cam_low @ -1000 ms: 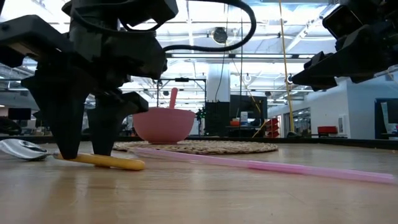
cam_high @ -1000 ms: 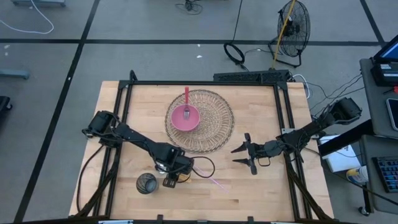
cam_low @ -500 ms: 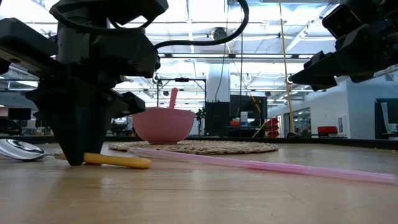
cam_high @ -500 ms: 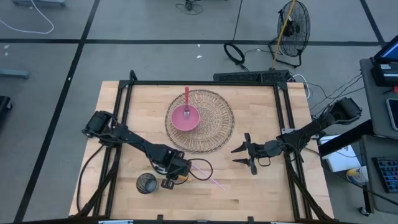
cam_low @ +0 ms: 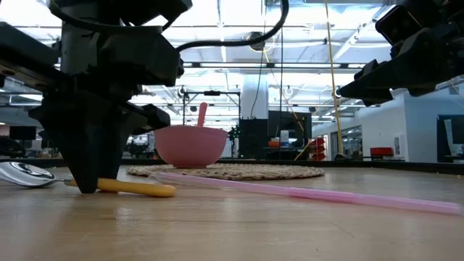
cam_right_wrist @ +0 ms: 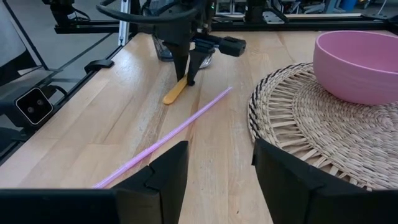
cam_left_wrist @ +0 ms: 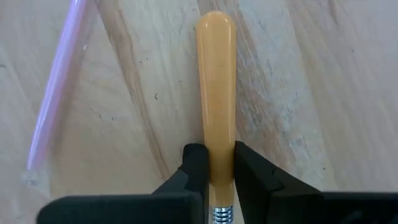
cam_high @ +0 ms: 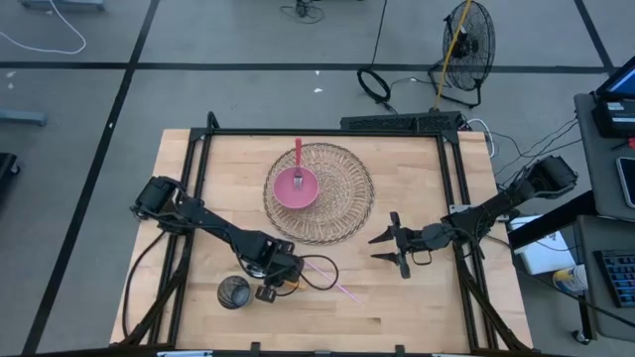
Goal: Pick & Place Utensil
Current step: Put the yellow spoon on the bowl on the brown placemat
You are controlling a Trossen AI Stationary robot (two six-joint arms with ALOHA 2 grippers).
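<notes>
Low view, set against the frame a second back, shows the left gripper [cam_low: 88,185] no longer straddling the utensil with spread fingers; its fingers have closed together on the yellow-orange rounded handle [cam_low: 138,188], which still lies flat on the wooden surface [cam_low: 239,232]. Left wrist view confirms the clamp: both dark fingers [cam_left_wrist: 194,167] press the handle's sides just above a ribbed metal collar [cam_left_wrist: 221,214]. The utensil's shiny metal head [cam_low: 22,174] rests on the surface past the gripper. A thin pink straw [cam_high: 325,278] lies just beside the handle, running toward the round woven mat [cam_high: 342,203] that carries a pink bowl [cam_high: 296,188] with a fork in it. A small dark cup [cam_high: 234,293] stands near the left gripper. The right gripper [cam_high: 389,248] hangs partly open, well apart, unchanged.
</notes>
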